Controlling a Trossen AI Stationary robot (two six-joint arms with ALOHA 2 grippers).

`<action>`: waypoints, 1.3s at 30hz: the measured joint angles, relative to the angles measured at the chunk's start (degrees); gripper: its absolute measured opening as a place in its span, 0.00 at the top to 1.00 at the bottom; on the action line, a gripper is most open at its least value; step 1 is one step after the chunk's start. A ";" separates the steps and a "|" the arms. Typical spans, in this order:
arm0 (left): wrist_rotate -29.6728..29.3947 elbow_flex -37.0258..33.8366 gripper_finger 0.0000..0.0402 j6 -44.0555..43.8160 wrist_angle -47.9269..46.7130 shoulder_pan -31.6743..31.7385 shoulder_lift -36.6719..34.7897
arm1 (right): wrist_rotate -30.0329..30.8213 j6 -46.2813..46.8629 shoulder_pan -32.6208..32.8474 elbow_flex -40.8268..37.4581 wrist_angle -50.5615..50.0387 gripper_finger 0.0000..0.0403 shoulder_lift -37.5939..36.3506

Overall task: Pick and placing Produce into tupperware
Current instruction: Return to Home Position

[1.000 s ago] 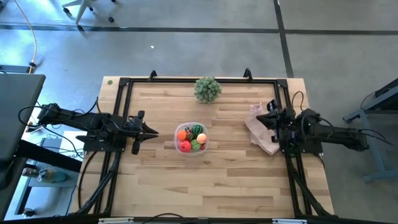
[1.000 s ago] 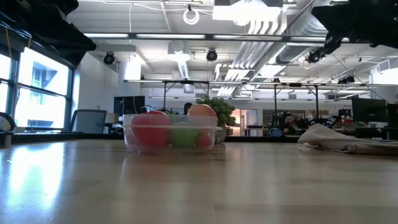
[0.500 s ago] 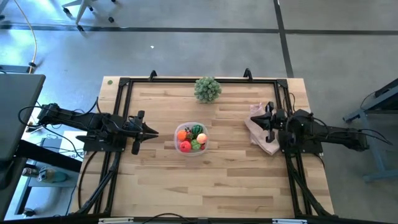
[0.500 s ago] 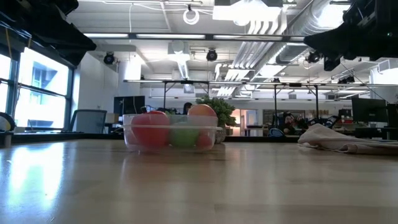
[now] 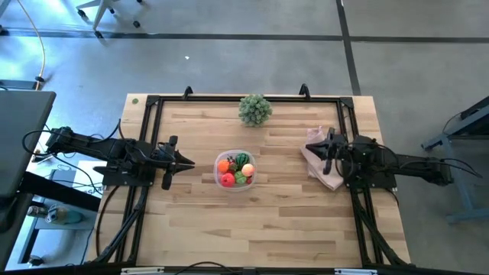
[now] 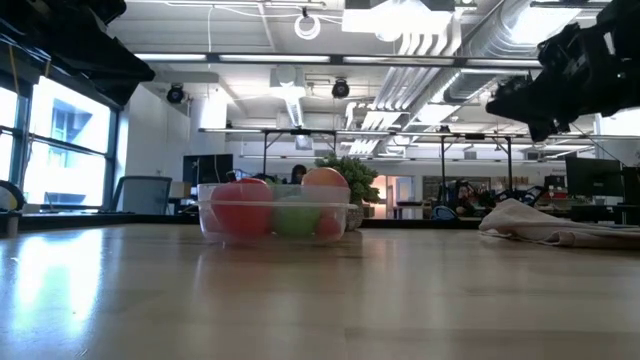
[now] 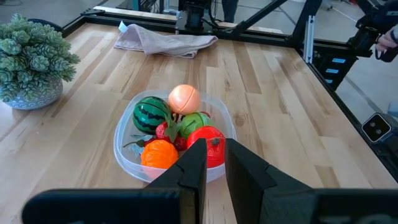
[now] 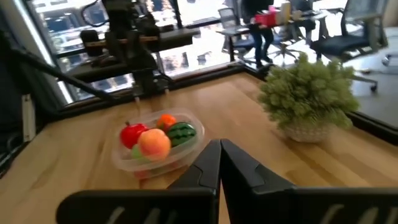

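Observation:
The clear tupperware (image 5: 235,170) stands near the table's middle on its flat base. It also shows in the left wrist view (image 7: 124,158) and the low view (image 6: 275,215). Produce fills it: a red ball (image 7: 210,138), an orange ball (image 7: 159,154), a pink ball (image 7: 185,98), a striped green ball (image 7: 151,114). My left gripper (image 5: 189,163) hangs shut above the table, left of the tupperware and pointing at it. My right gripper (image 5: 321,147) is shut at the right side, above the pinkish-white cloth (image 5: 321,162), and points level toward the tupperware (image 8: 158,146).
A bushy pale-green ball in a small pot (image 5: 255,109) stands at the far edge, behind the tupperware. The crumpled cloth (image 6: 550,225) lies at the right under my right arm. A black frame (image 5: 153,103) runs along the table's edges. Bare wood lies toward the near edge.
My right gripper has sunk a little and tipped down from pointing upward to level, its fingertips swinging toward the table's middle over the cloth. It has stayed shut. The tupperware and its produce have not moved.

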 joint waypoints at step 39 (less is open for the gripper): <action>1.20 9.69 0.88 3.69 8.96 -0.02 -1.41 | 1.80 1.11 0.01 0.00 -0.50 1.00 0.00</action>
